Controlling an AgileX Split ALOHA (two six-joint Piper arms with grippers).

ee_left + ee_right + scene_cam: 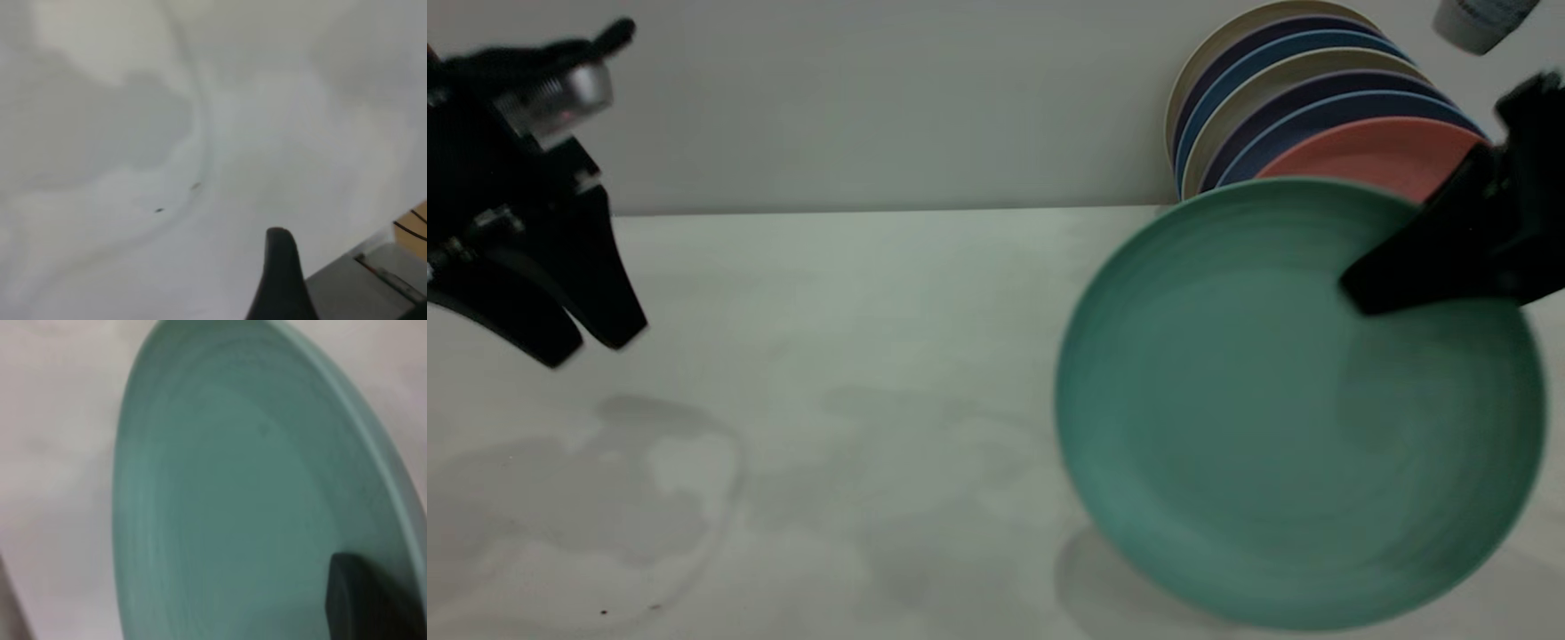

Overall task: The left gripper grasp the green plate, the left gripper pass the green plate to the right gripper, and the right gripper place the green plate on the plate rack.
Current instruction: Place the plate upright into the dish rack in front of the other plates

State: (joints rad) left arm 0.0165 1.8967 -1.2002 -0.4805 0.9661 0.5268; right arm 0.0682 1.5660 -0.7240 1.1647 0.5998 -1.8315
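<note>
The green plate (1272, 427) hangs tilted above the right half of the white table, its hollow face towards the exterior camera. My right gripper (1356, 293) is shut on its upper right rim, one black finger (360, 600) lying across the plate's inner face (233, 507), the other hidden behind it. My left gripper (587, 342) hovers at the far left above the table, open and holding nothing; only one finger (280, 267) shows in its wrist view. The plate rack is hidden behind the plates.
A row of upright plates stands at the back right against the wall: a salmon-pink plate (1378, 156) in front, blue plates (1316, 111) and cream ones behind. A white cylinder (1480, 22) hangs at the top right. A grey ledge (373, 280) borders the table.
</note>
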